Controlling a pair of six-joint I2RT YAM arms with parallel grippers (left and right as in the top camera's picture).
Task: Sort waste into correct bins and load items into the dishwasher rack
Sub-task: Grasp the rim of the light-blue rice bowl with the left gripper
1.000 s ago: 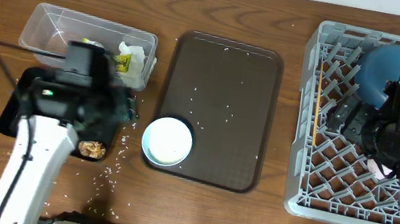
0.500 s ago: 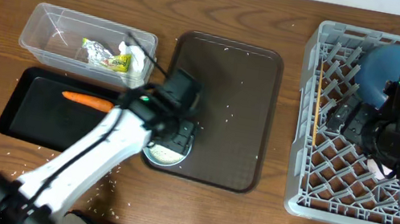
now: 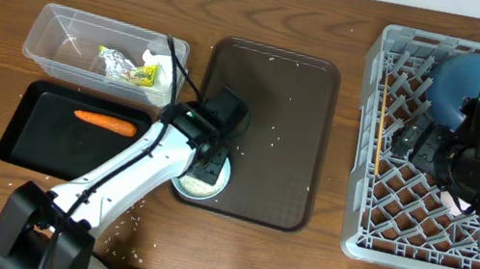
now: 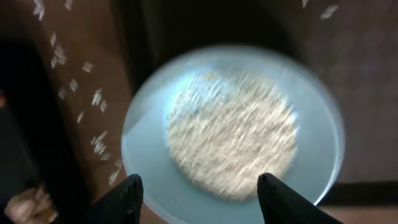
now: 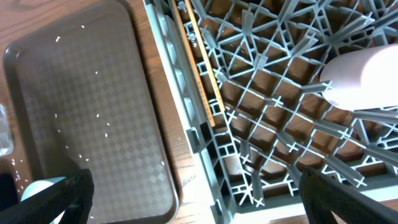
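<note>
The white bowl (image 3: 197,184) sits at the front left corner of the brown serving tray (image 3: 273,111). My left gripper (image 3: 210,154) hovers right above it. In the left wrist view the bowl's pale inner wall (image 4: 149,143) rings a patch of rice grains (image 4: 230,134), and my left gripper (image 4: 202,199) is open over its near rim. My right gripper (image 5: 196,199) is open above the left edge of the dishwasher rack (image 3: 370,234). In the rack are the dark blue dish (image 3: 469,80), chopsticks (image 5: 198,68) and pink cup (image 5: 367,74). The carrot (image 3: 105,121) lies in the black tray (image 3: 24,142).
The clear tub (image 3: 53,25) at the back left holds the yellow-green wrapper (image 3: 124,66) and the white tissue (image 3: 160,77). Loose rice grains (image 3: 136,200) are scattered on the wood in front of the black tray and across the serving tray.
My left arm has swung right, from over the black tray to above the bowl on the serving tray, leaving the carrot in plain view. The right arm has not moved.
</note>
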